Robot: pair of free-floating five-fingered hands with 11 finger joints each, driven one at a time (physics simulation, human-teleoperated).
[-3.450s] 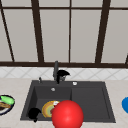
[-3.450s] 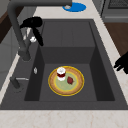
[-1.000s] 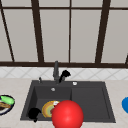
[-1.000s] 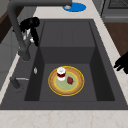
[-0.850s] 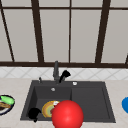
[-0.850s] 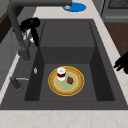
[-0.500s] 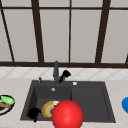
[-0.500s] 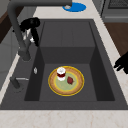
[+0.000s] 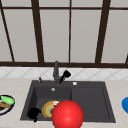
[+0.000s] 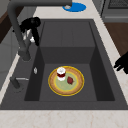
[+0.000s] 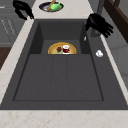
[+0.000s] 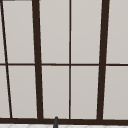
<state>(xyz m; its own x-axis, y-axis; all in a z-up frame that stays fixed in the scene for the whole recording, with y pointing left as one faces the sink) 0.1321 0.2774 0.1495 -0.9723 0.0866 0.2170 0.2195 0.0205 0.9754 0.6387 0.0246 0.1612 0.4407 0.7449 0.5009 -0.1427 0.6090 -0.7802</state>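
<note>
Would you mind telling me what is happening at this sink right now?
The right robot hand is at the faucet behind the sink, fingers extended beside its handle. The left robot hand hangs at the sink's front left edge. In the basin lies a yellow plate with a small cup on it.

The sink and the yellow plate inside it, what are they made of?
The sink looks like dark matte stone or composite: charcoal grey, no shine, though a render leaves that open. The plate looks like glazed ceramic, with a smooth yellow rim and greenish middle. The right hand is beside the faucet, of similar dull dark metal.
</note>
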